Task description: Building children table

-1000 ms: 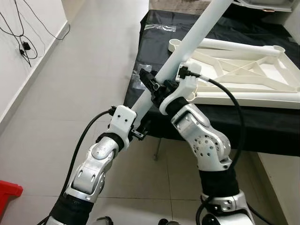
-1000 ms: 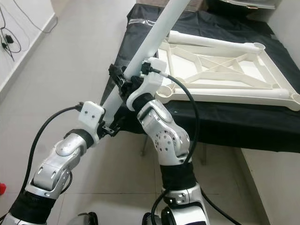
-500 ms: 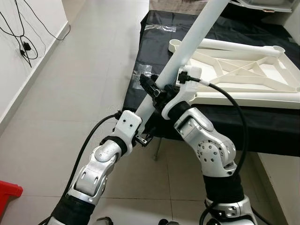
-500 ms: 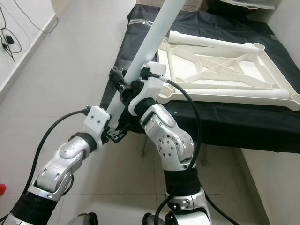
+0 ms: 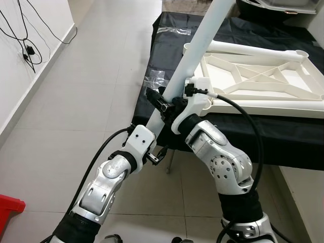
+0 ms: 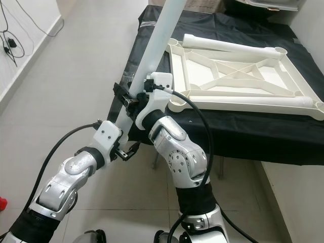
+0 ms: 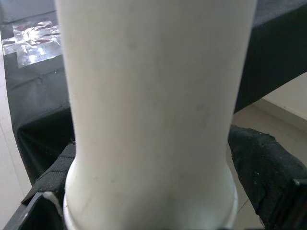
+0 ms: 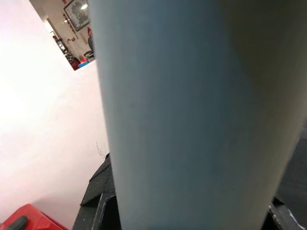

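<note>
So both arms are on one long white table leg point(image 5: 202, 40), a plain round tube held at a steep tilt, its upper part running off the top of the head views. The left end effector point(image 5: 152, 147) is open around the lower end of the leg; in the left wrist view its black padded fingers point(image 7: 261, 163) sit on either side of the tube right at the rounded end. The right end effector point(image 5: 164, 101) is clamped on the same leg a bit higher up, black fingers wrapped round it, just beside the corner of the table.

The rest of the kids' table is the white tabletop frame point(image 5: 263, 83), lying upside down on a table covered with a black cloth point(image 5: 283, 136). You can see its crossed ribs on the underside and round sockets at the corners. One socket point(image 5: 188, 48) is at the near-left corner, right behind the tilted leg, and another leg point(image 5: 253, 49) is lying flat along the far edge of the frame.

A crinkled bit of clear plastic wrap point(image 5: 154, 81) sits on the cloth near the left edge. Off to the left there's pale tiled floor point(image 5: 86, 96), black cables point(image 5: 25, 48) hanging down a white wall, and a red thing point(image 5: 7, 207) at the bottom corner.

No brand, label or writing that I can read on the leg, the frame or the arms. The right wrist view has something framed on a far wall, way too small to read.
</note>
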`<state>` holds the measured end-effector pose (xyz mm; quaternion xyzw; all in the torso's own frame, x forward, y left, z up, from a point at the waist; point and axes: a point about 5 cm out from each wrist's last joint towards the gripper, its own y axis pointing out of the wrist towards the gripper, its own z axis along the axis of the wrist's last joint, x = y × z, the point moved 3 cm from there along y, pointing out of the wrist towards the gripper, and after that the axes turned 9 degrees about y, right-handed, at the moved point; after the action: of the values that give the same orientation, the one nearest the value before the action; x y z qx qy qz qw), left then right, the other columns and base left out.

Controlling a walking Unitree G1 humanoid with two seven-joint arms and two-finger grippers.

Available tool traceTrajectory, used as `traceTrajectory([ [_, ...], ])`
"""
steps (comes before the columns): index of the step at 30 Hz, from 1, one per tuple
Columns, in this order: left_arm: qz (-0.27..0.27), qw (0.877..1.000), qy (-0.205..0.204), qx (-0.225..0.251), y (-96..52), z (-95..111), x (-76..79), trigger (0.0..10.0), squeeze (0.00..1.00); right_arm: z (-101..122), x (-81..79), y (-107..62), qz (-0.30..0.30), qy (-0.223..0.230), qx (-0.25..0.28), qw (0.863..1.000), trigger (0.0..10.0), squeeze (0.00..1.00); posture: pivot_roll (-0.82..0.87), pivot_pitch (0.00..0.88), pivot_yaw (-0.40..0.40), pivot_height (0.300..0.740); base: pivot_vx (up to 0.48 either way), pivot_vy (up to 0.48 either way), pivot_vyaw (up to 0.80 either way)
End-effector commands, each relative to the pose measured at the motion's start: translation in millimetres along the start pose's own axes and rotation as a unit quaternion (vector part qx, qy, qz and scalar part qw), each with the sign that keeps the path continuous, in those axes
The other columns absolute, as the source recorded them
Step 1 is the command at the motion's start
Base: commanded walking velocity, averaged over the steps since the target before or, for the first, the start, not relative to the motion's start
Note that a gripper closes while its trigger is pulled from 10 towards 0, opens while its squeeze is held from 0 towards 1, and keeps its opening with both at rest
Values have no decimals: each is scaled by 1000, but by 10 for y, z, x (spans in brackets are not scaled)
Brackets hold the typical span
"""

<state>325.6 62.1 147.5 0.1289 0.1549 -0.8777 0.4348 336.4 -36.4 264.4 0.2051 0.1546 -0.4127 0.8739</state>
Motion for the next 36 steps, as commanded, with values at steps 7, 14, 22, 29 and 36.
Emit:
traceTrajectory([
  [7, -45, 999, 5, 0, 17, -53, 216, 0, 0, -104, -179, -32, 44, -16, -15, 999, 10000, 0, 56, 163, -43, 740, 0, 0, 0],
  [14, -41, 999, 10, -3, -2, -85, 217, 0, 0, -125, -184, -42, 48, -29, -18, 998, 10000, 0, 57, 159, -43, 740, 0, 0, 0],
  [22, -40, 999, 19, -8, -50, -139, 162, 10000, 0, -120, -147, -47, 49, -54, -11, 997, 10000, 1000, 57, 157, -37, 740, 0, 0, 0],
  [29, -106, 994, 3, 14, -201, -126, 171, 10000, 0, -73, -36, -61, 54, -62, -18, 996, 10000, 0, 62, 162, -36, 740, 0, 0, 0],
  [36, -225, 973, -41, 42, -427, -35, 313, 10000, 0, -98, 15, -124, 126, -31, -70, 989, 10000, 0, 67, 168, -37, 740, 0, 0, 0],
])
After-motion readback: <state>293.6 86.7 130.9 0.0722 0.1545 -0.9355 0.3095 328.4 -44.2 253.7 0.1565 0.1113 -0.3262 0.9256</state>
